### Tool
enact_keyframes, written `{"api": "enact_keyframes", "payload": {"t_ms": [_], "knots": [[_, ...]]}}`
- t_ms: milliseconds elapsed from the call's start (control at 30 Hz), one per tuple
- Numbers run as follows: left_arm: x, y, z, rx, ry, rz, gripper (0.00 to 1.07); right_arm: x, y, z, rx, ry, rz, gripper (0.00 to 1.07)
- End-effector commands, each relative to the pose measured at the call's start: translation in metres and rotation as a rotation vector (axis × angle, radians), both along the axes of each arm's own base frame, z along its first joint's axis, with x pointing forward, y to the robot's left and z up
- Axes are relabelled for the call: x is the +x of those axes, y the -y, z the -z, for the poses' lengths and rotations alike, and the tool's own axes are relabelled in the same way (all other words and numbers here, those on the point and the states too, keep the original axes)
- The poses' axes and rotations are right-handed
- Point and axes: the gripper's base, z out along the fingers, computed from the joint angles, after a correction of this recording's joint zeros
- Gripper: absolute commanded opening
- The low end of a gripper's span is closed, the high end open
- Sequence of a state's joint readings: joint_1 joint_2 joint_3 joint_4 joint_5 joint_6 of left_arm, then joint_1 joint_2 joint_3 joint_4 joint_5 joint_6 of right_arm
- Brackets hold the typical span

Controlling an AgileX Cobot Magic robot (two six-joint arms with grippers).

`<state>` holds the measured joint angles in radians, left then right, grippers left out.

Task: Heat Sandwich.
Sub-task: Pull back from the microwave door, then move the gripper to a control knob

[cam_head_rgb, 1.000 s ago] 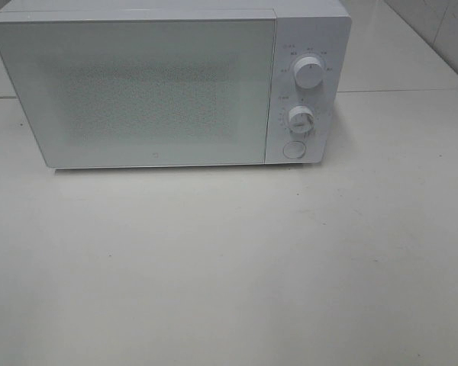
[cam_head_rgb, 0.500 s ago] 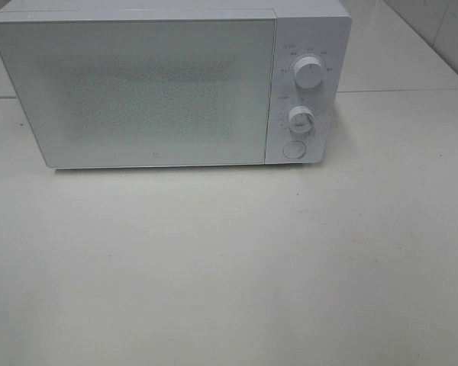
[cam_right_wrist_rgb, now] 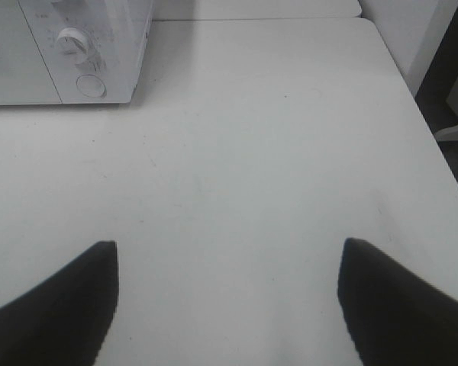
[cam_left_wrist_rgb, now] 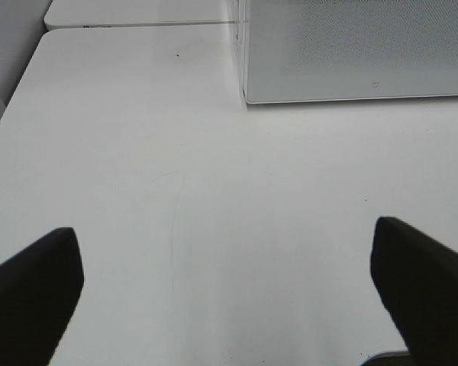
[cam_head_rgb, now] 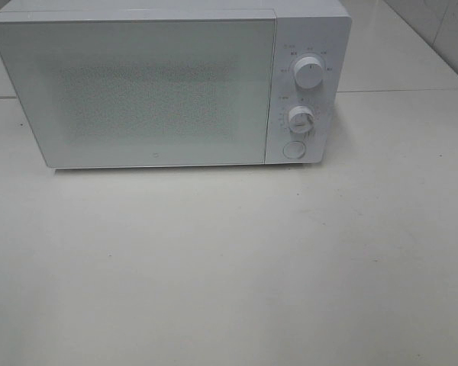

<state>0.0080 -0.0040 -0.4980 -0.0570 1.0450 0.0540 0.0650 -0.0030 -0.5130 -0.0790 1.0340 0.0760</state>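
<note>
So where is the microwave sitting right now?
In the exterior high view the microwave stands at the back of the table, towards the left side. Its door is shut and its control panel is at its right end.

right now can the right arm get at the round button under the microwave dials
Probably yes. The round button faces out over the table, and nothing lies between it and the open right fingers. The arm would need to reach forward toward the microwave; its range can't be judged.
</note>
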Motion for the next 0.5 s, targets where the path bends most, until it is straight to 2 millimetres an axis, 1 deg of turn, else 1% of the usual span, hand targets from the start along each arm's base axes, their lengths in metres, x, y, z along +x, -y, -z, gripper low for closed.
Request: {"api": "enact_keyframes", "payload": {"t_ms": [33, 67, 200, 233, 267, 333, 367, 400, 500], "knots": [[-0.003, 0.000, 0.000, -0.007, 0.029, -0.004, 0.97, 0.004, 0.000, -0.013, -0.005, 0.085, -0.001, 0.77], [-0.003, 0.000, 0.000, -0.007, 0.029, -0.004, 0.97, 0.004, 0.000, -0.013, -0.005, 0.085, -0.001, 0.77], [-0.003, 0.000, 0.000, -0.007, 0.029, -0.004, 0.97, 0.017, -0.002, -0.019, -0.008, 0.092, -0.006, 0.77], [-0.003, 0.000, 0.000, -0.007, 0.029, -0.004, 0.97, 0.017, -0.002, -0.019, -0.008, 0.092, -0.006, 0.77], [-0.003, 0.000, 0.000, -0.007, 0.029, -0.004, 0.97, 0.025, -0.002, -0.021, -0.010, 0.090, -0.008, 0.76], [-0.003, 0.000, 0.000, -0.007, 0.029, -0.004, 0.97, 0.034, -0.003, -0.024, -0.011, 0.098, -0.011, 0.76], [-0.003, 0.000, 0.000, -0.007, 0.029, -0.004, 0.97, 0.042, -0.003, -0.027, -0.013, 0.103, -0.015, 0.76], [-0.003, 0.000, 0.000, -0.007, 0.029, -0.004, 0.97, 0.042, -0.003, -0.027, -0.013, 0.103, -0.015, 0.76], [-0.003, 0.000, 0.000, -0.007, 0.029, -0.004, 0.97, 0.057, -0.005, -0.029, -0.014, 0.109, -0.020, 0.76]]}}
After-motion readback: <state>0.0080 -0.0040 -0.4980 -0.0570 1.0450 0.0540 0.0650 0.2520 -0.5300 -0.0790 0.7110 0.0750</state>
